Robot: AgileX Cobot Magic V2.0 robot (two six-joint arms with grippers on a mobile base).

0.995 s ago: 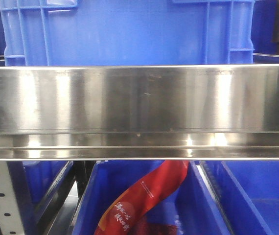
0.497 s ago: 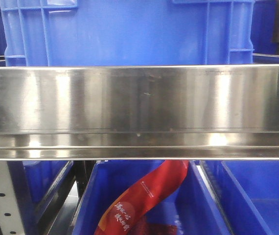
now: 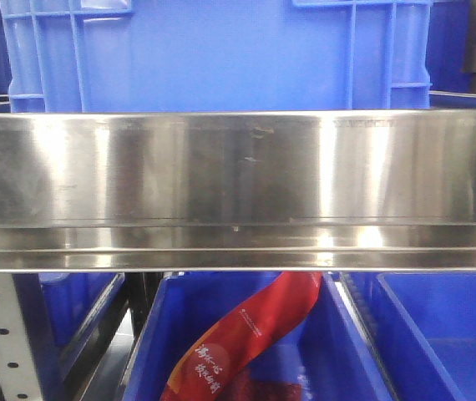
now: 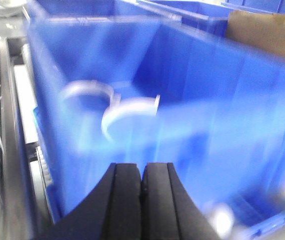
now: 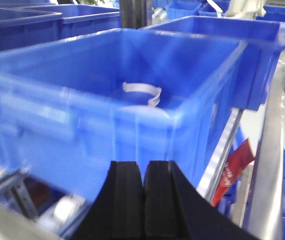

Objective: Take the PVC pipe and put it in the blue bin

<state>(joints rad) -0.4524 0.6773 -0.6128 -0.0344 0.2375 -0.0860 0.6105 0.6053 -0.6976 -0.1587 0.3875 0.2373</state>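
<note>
A large blue bin [image 4: 202, 100] fills the blurred left wrist view, and white PVC pipe pieces [image 4: 130, 112] lie inside it. My left gripper [image 4: 142, 167] is shut with nothing between its fingers, low in front of the bin's near wall. In the right wrist view the same kind of blue bin [image 5: 57, 110] holds a white PVC pipe piece [image 5: 141, 90]. My right gripper [image 5: 143, 165] is shut and empty, just outside the bin's near wall. The front view shows the blue bin's wall [image 3: 213, 54]; neither gripper appears there.
A wide steel shelf rail [image 3: 238, 188] spans the front view. Below it sit more blue bins [image 3: 447, 334], one holding a red package [image 3: 238, 342]. A cardboard box [image 4: 267, 32] stands behind the bin on the left wrist side. Other blue bins [image 5: 222, 25] crowd the shelf.
The front view is almost the same; only the bright reflections on the steel rail have shifted slightly. No gripper or pipe appears in it.
</note>
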